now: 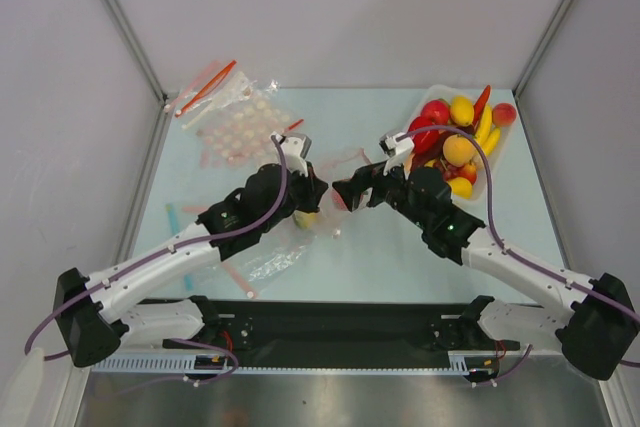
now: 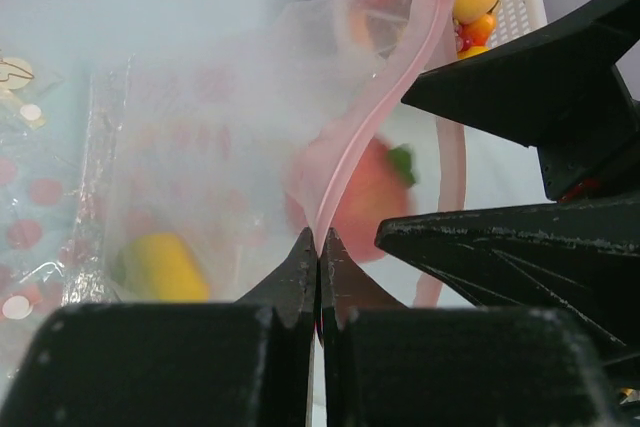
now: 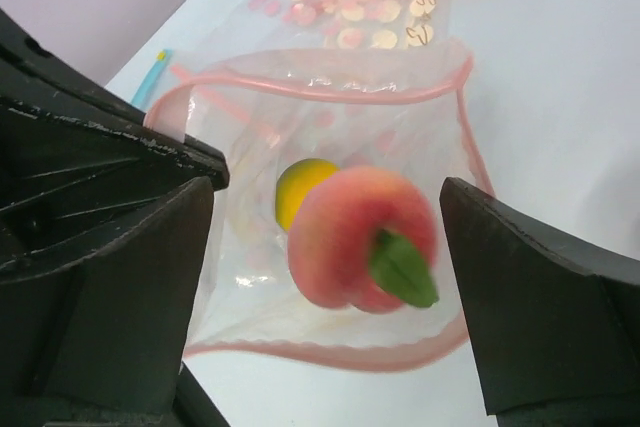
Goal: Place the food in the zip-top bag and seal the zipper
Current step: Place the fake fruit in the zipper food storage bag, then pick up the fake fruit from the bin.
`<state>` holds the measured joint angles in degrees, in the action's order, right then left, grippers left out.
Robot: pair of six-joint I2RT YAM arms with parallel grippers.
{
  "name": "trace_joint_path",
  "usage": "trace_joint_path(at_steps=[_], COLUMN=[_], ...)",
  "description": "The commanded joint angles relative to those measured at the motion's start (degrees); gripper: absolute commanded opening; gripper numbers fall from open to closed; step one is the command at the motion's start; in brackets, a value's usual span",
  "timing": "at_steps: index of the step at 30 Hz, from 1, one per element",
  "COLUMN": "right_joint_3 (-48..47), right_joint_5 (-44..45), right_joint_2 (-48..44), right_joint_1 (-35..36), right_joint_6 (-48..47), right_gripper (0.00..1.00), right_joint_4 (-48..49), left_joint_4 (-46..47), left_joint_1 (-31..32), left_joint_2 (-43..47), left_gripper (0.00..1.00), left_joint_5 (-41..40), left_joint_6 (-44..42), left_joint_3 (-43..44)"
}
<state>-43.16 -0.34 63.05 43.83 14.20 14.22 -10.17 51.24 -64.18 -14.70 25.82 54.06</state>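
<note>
The clear zip-top bag lies at the table's middle with its mouth held open. My left gripper is shut on the pink-red zipper strip at one side of the mouth; it also shows in the top view. My right gripper is open over the mouth, facing the left one. A pink peach with a green leaf, blurred, sits free between its fingers inside the mouth outline. A yellow-green mango lies deeper in the bag. More food fills the white tray.
Dotted clear bags with a loose red strip lie at the back left, also in the right wrist view. A thin blue strip lies at the left. The tray stands close behind the right arm. Grey walls enclose the table.
</note>
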Motion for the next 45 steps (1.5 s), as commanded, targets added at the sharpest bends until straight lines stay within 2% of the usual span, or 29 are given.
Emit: trace_joint_path(at_steps=[1,8,12,13,16,19,24,27,35,39,45], right_joint_3=[-2.64,-2.02,-2.63,-2.72,-4.73,-5.80,-4.31,-4.39,-5.10,-2.47,-1.22], right_joint_5=[4.38,4.81,15.87,21.46,25.74,22.59,16.80,12.92,20.98,26.69,28.11], right_joint_2=[-0.38,-4.07,-6.53,-6.88,-6.01,-4.69,-2.41,0.93,7.26,8.06,12.09], right_joint_1=[0.29,0.29,0.11,-0.24,-5.15,-14.54,-28.16,-32.22,-33.46,-33.46,-33.46], right_joint_6=[-0.22,-0.22,1.53,2.41,7.94,12.68,15.95,16.30,13.49,10.78,8.48], right_gripper=[1.00,1.00,1.00,1.00,1.00,1.00,1.00,1.00,1.00,1.00,1.00], right_joint_4=[0.11,-0.68,-4.54,-5.42,-12.86,-17.98,-19.05,-18.17,-16.77,-11.68,-5.44], left_joint_4=[2.35,-1.42,-1.43,-1.51,-1.34,-1.25,-0.99,-1.07,-2.92,-2.57,-2.31], left_joint_1=[-0.18,-0.27,-0.18,-0.18,-0.18,-0.18,-0.18,-0.18,-0.18,-0.18,-0.18], left_joint_2=[2.13,1.34,0.81,0.73,0.46,0.02,-1.55,-2.70,-5.69,-5.25,-4.99], left_gripper=[0.00,0.00,0.00,0.00,0.00,0.00,0.00,0.00,0.00,0.00,0.00], left_joint_5=[-0.24,-11.47,-12.46,-12.46,-12.55,-13.07,-13.25,-13.16,-13.08,-12.64,-12.20], left_joint_6=[-0.78,2.82,2.92,2.92,2.65,2.39,1.78,1.25,0.89,0.89,0.81], left_joint_3=[-0.27,0.43,0.34,0.34,0.43,0.43,0.69,1.22,3.24,2.89,2.89])
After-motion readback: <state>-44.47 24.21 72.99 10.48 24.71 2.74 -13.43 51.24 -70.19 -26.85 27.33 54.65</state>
